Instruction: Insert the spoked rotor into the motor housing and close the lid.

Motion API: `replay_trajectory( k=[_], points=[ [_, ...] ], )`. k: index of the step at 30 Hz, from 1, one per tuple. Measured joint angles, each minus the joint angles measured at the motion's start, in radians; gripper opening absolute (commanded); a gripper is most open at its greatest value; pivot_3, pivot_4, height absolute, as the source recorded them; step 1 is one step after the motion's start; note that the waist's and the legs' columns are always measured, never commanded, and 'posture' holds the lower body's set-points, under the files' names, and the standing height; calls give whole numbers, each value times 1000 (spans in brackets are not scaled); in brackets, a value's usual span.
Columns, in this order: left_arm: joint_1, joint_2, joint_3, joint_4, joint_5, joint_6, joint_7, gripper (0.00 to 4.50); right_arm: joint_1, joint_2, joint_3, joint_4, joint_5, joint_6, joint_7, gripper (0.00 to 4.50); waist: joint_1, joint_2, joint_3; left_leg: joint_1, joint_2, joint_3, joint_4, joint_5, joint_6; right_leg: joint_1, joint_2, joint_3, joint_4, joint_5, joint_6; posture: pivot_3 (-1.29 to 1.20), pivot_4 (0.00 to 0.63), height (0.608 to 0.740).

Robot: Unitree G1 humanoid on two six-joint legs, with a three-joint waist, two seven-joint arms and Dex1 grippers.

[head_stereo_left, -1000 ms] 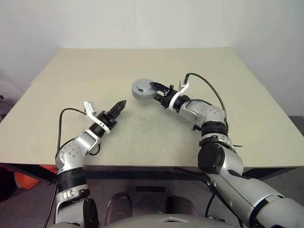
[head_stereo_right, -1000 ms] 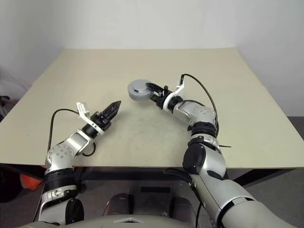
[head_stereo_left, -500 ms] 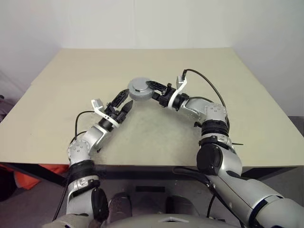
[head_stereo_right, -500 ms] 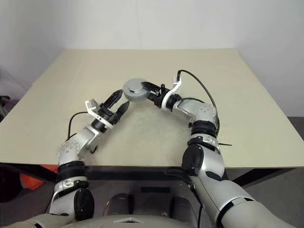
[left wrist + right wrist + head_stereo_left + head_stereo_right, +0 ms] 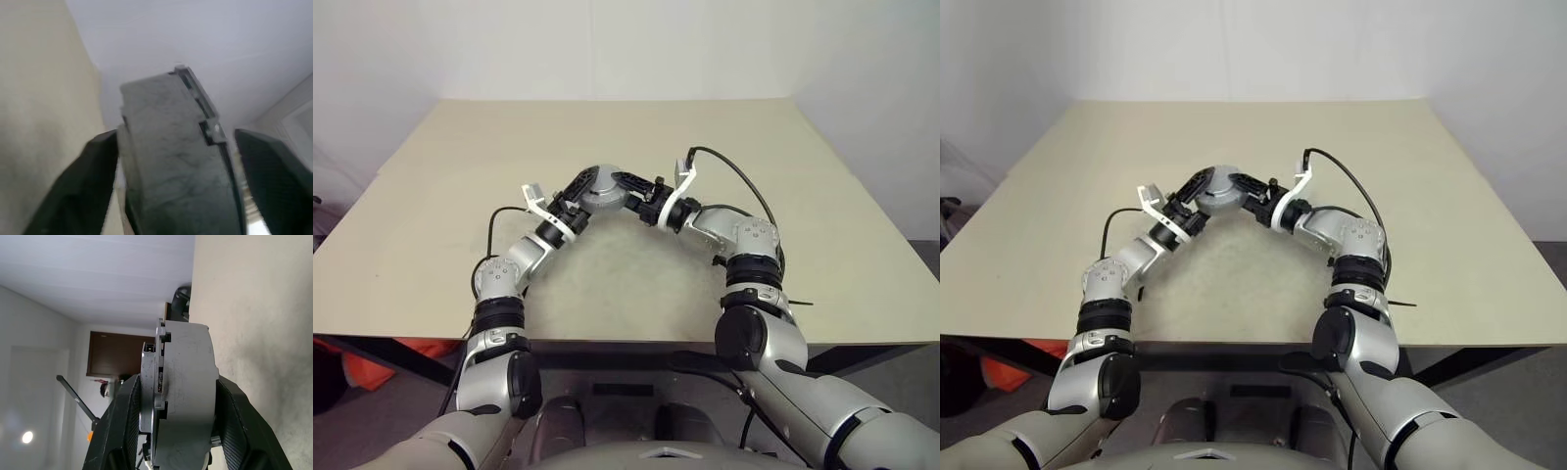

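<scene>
While both arms meet over the middle of the beige rectangular table, the short round grey metal motor housing sits between their grippers, with the darker grey notch-edged lid on its face.

Gripping the housing, the right gripper has its two black fingers pressed against the flat faces of the assembly, one on the lid side and one on the housing side, as the right wrist view shows. On the opposite side, the left gripper has its black fingers parted around the housing's rim: one finger looks to touch the metal, while the other stands apart from it with a gap. Seemingly lifted off the tabletop, the housing is tilted rather than lying flat.
</scene>
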State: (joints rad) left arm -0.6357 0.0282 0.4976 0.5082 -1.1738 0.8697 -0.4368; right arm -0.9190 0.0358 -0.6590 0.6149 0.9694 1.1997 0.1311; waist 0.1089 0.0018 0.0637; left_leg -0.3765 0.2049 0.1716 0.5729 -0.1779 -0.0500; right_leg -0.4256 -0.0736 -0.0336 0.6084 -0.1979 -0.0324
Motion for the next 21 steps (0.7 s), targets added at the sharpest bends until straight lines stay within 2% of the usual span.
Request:
replay_trajectory(
  k=[2,9,14,16,21],
  points=[
    [0,-5,4,3,-4,5,-4,2374,0,1,2,-6,3,-11,3,2136,0,0,0,0,0,0,1,0,0,0,0,0,0,0,0,0,0,740],
    [1,-7,17,3,-6,15,-3,2351,9,1,36,-18,1,-38,23,2136,0,0,0,0,0,-1,3,0,0,1,0,0,2,0,0,0,0,740],
    [8,-6,19,1,2,13,1,2350,31,0,80,-38,-7,-76,65,3755,0,0,0,0,0,-1,3,0,0,1,0,0,2,1,-1,0,0,740],
    [16,-5,21,1,18,1,9,2350,31,0,109,-55,-48,-159,61,4422,0,0,0,1,0,-1,4,0,0,1,0,0,2,1,-1,0,0,740],
    [28,8,36,1,59,-69,28,2350,34,-3,165,-54,-174,-356,39,4422,-2,0,0,1,0,-1,4,0,0,2,0,0,2,1,-2,0,0,740]
  ],
)
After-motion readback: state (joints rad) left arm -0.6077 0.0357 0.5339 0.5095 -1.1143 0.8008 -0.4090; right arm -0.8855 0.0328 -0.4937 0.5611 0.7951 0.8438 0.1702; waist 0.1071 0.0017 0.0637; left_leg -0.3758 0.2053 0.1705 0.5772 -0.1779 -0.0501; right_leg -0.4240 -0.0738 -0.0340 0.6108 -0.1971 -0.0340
